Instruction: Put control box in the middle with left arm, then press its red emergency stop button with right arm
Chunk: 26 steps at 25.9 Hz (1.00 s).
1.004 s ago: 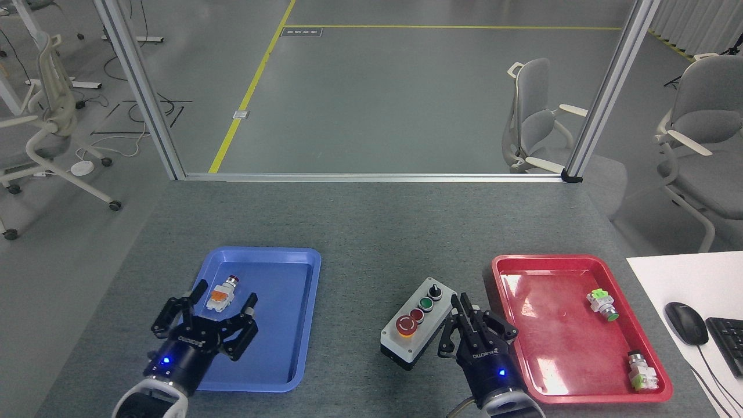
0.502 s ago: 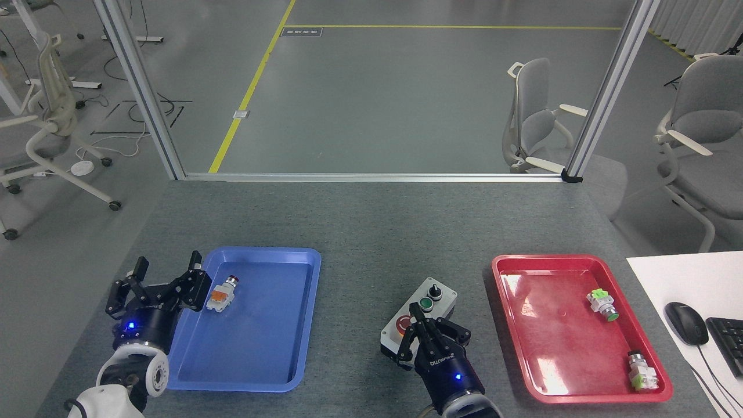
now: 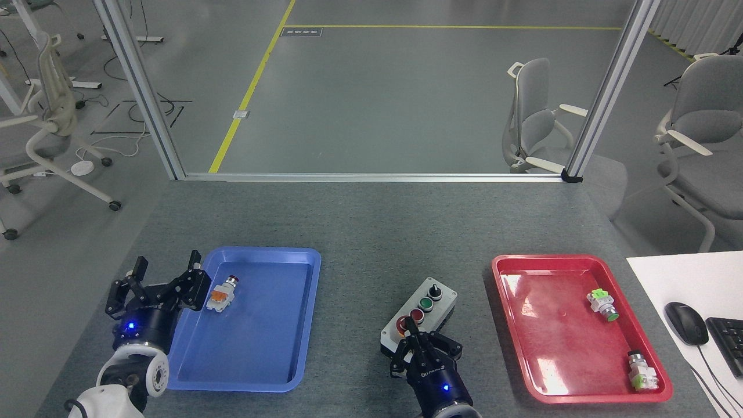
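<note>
The control box [image 3: 419,318] lies on the grey table between the two trays, at a slant. Its row runs from a black knob [image 3: 434,288] through a green button [image 3: 426,303] and a small red button [image 3: 416,314]. At the near end is the red emergency stop button [image 3: 400,325] on its yellow ring. My right gripper [image 3: 408,334] is shut, its fingertips on the near right edge of that button and hiding part of it. My left gripper [image 3: 166,274] stands open and empty at the left rim of the blue tray [image 3: 261,342].
A small orange-and-white push button part [image 3: 220,292] lies in the blue tray. The red tray [image 3: 557,342] at the right holds one green-capped and one black-capped part. A mouse [image 3: 686,323] and a keyboard [image 3: 728,343] sit on a white desk at the far right.
My right gripper swung from the box's right side to over the emergency stop button, then drew back slightly toward me. My left gripper moved left to the blue tray's edge and stopped.
</note>
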Tool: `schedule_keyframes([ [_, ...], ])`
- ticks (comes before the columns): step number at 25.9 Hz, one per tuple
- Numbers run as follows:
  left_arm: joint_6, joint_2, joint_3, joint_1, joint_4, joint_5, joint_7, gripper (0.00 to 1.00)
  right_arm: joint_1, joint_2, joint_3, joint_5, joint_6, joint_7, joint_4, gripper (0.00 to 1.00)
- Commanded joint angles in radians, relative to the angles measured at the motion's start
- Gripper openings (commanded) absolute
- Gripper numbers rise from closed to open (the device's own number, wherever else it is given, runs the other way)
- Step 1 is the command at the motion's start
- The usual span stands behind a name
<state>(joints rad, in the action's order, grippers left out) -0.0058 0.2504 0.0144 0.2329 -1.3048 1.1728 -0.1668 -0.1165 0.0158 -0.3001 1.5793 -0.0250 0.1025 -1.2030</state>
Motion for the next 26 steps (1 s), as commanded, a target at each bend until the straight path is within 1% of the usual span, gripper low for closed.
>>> schedule_keyframes([
  [1,0.003,0.004,0.001,-0.003,0.004,0.007,-0.002,0.99,0.001,0.001,-0.014,-0.004,-0.012,0.008,0.042,0.0],
  [6,0.006,0.012,0.001,-0.004,0.007,0.008,-0.002,0.99,0.001,0.003,-0.014,-0.004,-0.015,0.011,0.042,0.0],
  [11,0.009,0.01,0.001,-0.009,0.006,0.005,0.0,0.99,0.001,0.004,-0.008,-0.004,-0.015,0.017,0.017,0.0],
  [17,0.009,0.012,0.002,-0.007,-0.001,0.007,0.0,0.99,0.001,0.003,0.007,-0.002,-0.026,0.049,-0.029,0.0],
  [21,0.009,0.012,0.002,-0.007,-0.001,0.007,0.0,0.99,0.003,0.009,0.027,-0.004,-0.044,0.045,-0.092,0.0],
  [22,0.009,0.012,0.002,-0.007,-0.001,0.007,0.0,0.99,0.005,0.01,0.036,-0.004,-0.047,0.043,-0.104,0.05],
  [23,0.009,0.012,0.002,-0.007,-0.001,0.007,0.0,0.99,0.006,0.01,0.042,-0.002,-0.053,0.04,-0.113,0.13],
  [26,0.009,0.012,0.002,-0.009,-0.001,0.007,0.0,0.99,0.009,0.019,0.058,-0.004,-0.072,0.037,-0.135,0.42],
])
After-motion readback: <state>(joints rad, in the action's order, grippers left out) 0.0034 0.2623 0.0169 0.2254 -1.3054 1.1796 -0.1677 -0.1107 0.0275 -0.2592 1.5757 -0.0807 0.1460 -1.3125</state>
